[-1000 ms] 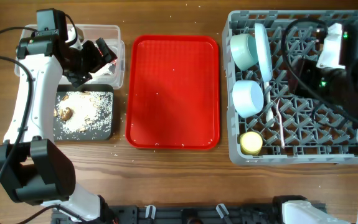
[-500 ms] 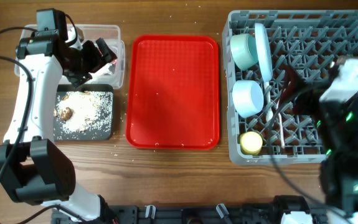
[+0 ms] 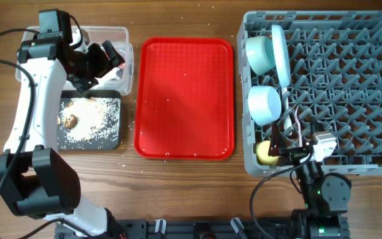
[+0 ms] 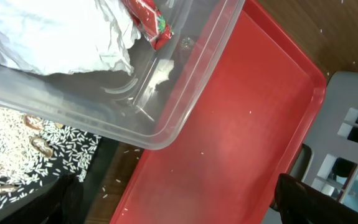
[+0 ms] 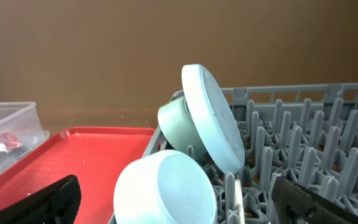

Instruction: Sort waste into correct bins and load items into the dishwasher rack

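The grey dishwasher rack [image 3: 350, 79] on the right holds a light blue plate [image 3: 280, 53] on edge, two light blue bowls [image 3: 260, 53] [image 3: 265, 105], a yellow cup [image 3: 266, 153] and white cutlery [image 3: 295, 129]. My right gripper [image 3: 285, 149] hangs open at the rack's front left corner; its view faces the near bowl [image 5: 166, 186] and the plate [image 5: 213, 118]. At far left my left gripper [image 3: 101, 66] is open and empty above the clear tub [image 3: 121, 33], which contains the white napkin [image 4: 54, 31] and red wrapper [image 4: 147, 18]. Food scraps and rice [image 3: 84, 119] lie in the black tray [image 3: 111, 138].
A flat red tray [image 3: 184, 93] lies between the bins and the rack, with a few specks on it. Loose rice grains dot the wood beside the black tray. The right arm's base stands at the table's front edge below the rack.
My right arm has pulled back from over the rack's far right to its front left corner, and its jaws have opened. The left arm has not moved.
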You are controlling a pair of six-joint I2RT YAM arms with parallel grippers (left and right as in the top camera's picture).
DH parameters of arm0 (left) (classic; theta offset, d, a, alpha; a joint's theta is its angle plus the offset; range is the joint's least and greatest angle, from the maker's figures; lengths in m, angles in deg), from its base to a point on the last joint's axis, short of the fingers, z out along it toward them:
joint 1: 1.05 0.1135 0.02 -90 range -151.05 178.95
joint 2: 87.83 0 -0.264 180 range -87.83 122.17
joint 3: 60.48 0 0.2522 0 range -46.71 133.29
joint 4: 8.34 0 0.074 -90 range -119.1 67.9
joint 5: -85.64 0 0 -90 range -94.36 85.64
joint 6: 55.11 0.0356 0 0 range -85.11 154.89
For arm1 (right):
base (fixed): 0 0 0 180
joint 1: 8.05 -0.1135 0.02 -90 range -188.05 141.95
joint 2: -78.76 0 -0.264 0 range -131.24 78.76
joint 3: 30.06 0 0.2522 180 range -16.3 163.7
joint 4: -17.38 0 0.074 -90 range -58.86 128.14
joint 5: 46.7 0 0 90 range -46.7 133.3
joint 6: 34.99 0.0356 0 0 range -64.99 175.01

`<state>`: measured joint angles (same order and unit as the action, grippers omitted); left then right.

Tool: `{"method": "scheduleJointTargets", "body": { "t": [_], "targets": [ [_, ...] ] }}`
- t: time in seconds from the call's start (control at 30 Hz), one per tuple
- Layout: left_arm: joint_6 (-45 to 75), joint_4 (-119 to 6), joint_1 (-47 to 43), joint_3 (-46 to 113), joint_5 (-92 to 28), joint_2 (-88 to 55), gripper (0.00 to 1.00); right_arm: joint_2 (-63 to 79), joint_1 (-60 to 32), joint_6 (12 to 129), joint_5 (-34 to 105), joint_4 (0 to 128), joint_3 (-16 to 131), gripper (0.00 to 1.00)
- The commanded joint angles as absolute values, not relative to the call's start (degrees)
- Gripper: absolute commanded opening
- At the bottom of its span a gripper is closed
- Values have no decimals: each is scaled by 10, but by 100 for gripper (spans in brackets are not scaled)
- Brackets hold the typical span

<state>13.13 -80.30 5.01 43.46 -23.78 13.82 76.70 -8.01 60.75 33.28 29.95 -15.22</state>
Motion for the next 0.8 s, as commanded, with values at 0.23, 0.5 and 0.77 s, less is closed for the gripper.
{"method": "scheduleJointTargets", "body": {
  "t": [0.23, 0.5, 0.77],
  "targets": [
    [134, -802, 49, 442, -238, 129, 100, 777, -83, 612, 343, 304, -160, 100],
    [136, -795, 49, 440, -177, 99, 100, 777, -83, 612, 343, 304, -160, 99],
    [224, -400, -1, 102, -180, -194, 100, 777, -83, 612, 343, 304, -160, 100]
  ]
}}
